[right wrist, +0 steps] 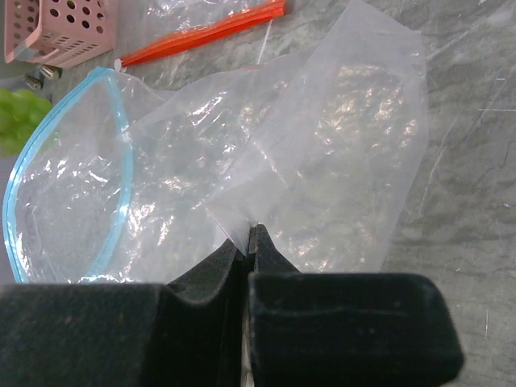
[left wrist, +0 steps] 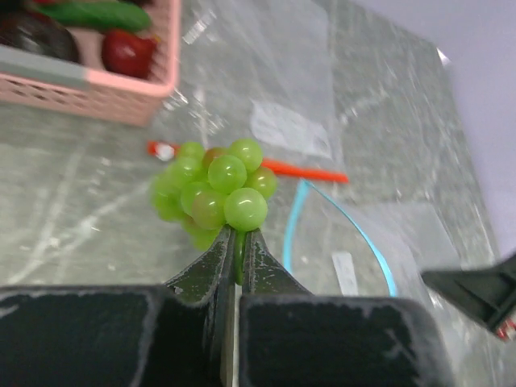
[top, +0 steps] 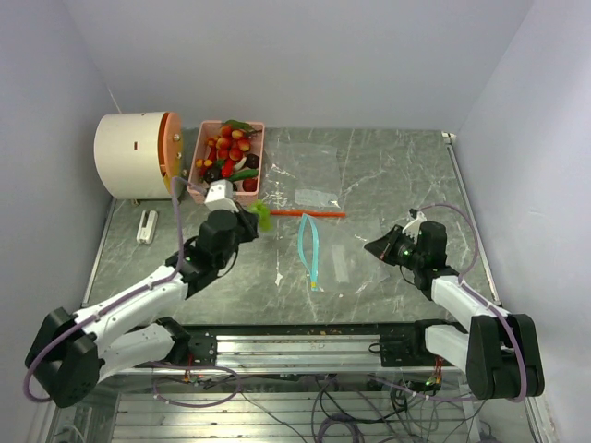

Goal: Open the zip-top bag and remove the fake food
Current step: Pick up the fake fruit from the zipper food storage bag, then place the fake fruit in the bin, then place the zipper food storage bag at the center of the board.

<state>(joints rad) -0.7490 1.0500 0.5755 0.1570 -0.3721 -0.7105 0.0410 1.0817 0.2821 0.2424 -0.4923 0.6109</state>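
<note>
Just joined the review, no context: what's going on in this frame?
The left gripper is shut on the stem of a green grape bunch, holding it beside the pink basket, which holds other toy food. The right gripper pinches an edge of the clear zip-top bag, whose blue-rimmed mouth gapes open; the bag looks empty. A second, orange-sealed bag lies flat further back.

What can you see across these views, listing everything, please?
table: one, grey marbled, under everything
basket: one, pink, far left of table
other fake food: many, red, green, dark, orange, in basket
grapes: one bunch, green, in the left gripper
blue-zip bag: one, clear, table centre, mouth open
orange-zip bag: one, clear, beyond it
drum: one, white with orange face, far-left corner
small object: one, white, left edge
left gripper: one, black, shut on grapes
right gripper: one, black, shut on blue-zip bag
</note>
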